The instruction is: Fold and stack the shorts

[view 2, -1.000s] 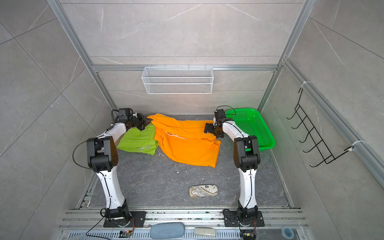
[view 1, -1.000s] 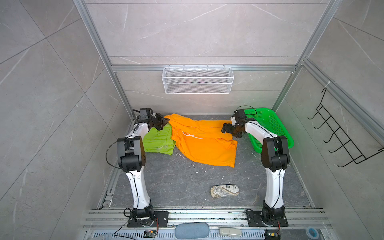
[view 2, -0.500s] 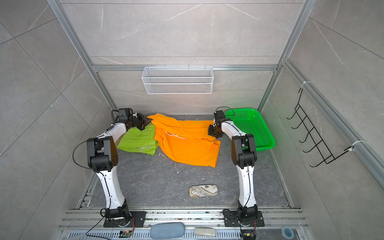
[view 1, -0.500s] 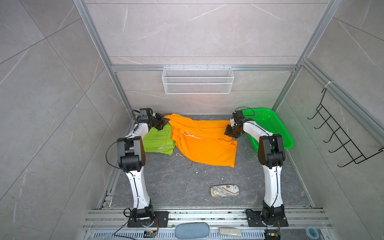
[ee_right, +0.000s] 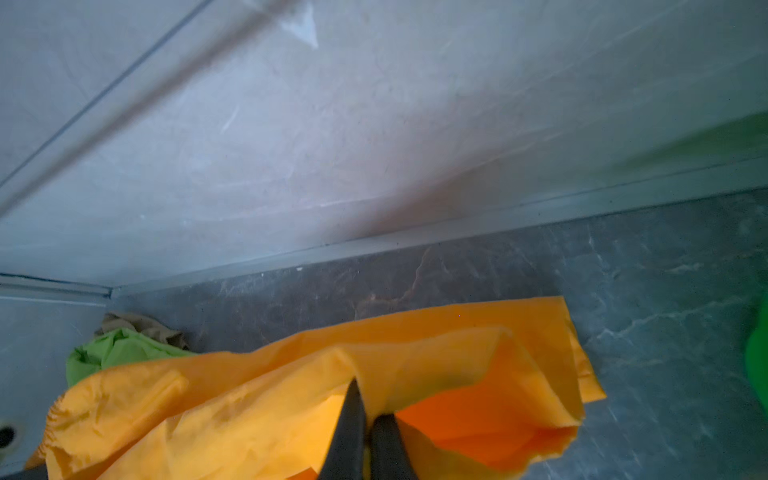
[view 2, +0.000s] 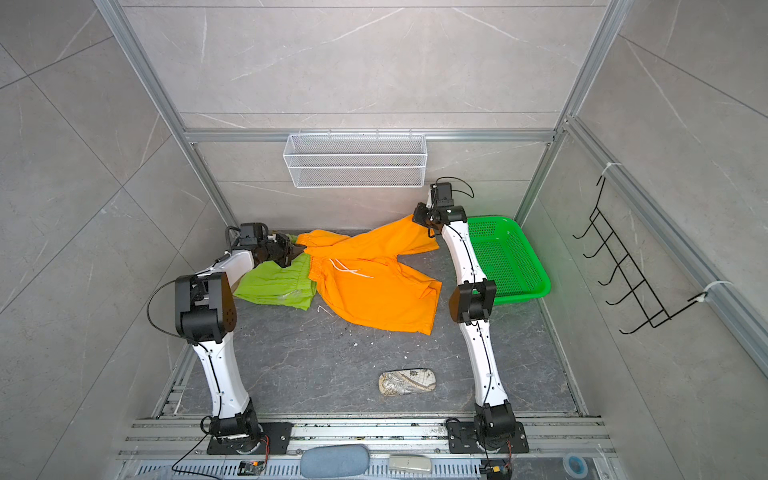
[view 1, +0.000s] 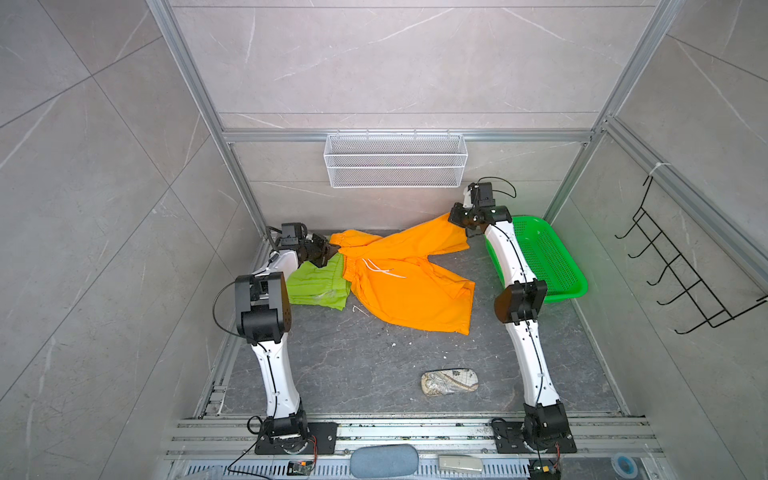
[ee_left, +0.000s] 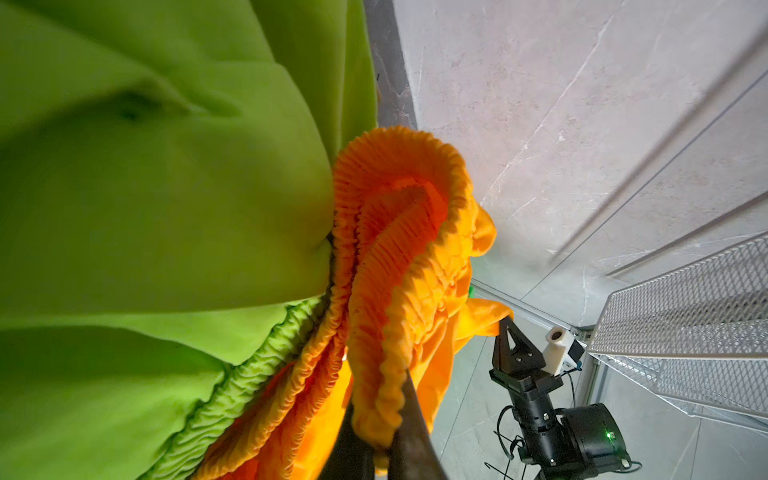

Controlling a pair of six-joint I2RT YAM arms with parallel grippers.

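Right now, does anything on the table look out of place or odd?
The patterned pouch lies alone near the front edge. Small white scraps dot the table. The tan shorts lie crumpled in the corner beside the green shorts.

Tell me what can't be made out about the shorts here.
- Tan shorts: only a scrap shows, right wrist view, behind the lime green shorts.
- Lime green shorts' waistband end: covered by the orange shorts in both top views.
- Left fingers' tips: buried in the orange waistband, left wrist view.
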